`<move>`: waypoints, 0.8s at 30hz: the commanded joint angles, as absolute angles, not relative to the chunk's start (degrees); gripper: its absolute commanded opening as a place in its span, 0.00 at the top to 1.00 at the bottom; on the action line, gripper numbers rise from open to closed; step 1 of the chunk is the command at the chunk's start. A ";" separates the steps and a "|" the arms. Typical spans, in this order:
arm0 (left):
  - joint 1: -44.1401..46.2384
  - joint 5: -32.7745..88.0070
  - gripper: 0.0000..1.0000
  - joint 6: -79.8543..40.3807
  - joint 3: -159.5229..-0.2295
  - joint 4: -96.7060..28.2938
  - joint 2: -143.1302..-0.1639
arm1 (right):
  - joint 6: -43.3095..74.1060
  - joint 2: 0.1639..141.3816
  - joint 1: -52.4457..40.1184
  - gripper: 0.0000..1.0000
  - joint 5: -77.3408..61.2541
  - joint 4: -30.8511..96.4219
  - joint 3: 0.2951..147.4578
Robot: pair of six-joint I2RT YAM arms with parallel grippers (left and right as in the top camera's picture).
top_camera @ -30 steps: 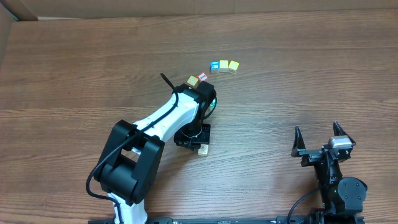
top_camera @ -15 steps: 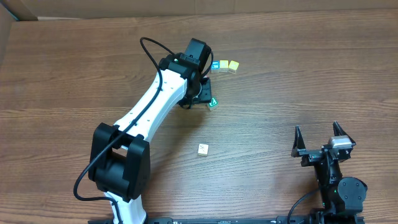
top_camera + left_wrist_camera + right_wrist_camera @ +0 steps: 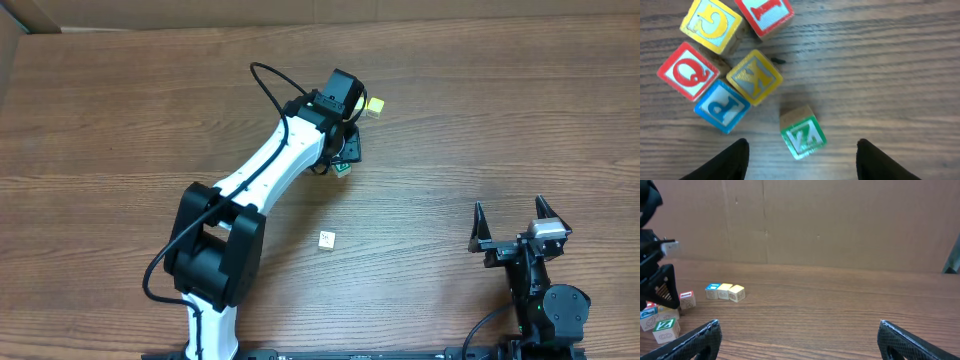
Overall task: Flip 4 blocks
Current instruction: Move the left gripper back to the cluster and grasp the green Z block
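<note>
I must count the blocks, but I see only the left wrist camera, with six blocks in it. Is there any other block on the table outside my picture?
Observer: Yes. One pale block lies alone on the table, apart from the group, toward the near edge.
Operator: Thank you. Does the right claw hold something?
Observer: No. The right claw is open and empty, far from all blocks, at the near right side.

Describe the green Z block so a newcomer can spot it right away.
On the wooden table, follow the white arm to the left gripper, which hovers over a cluster of letter blocks. The green Z block lies between the open fingers, slightly apart from the cluster. It alone is green; its neighbours show red, yellow or blue faces.
</note>
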State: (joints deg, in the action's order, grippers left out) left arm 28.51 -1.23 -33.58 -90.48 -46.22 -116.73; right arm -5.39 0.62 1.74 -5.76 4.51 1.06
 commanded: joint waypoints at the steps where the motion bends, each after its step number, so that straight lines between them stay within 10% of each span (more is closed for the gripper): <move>1: 28.67 -3.40 0.42 -35.03 -91.09 -45.89 -118.93 | -5.63 0.16 1.34 0.00 -6.09 4.25 0.45; 24: 29.71 -1.93 0.64 -34.85 -91.35 -45.04 -123.59 | -5.63 0.16 1.34 0.00 -6.11 4.25 0.45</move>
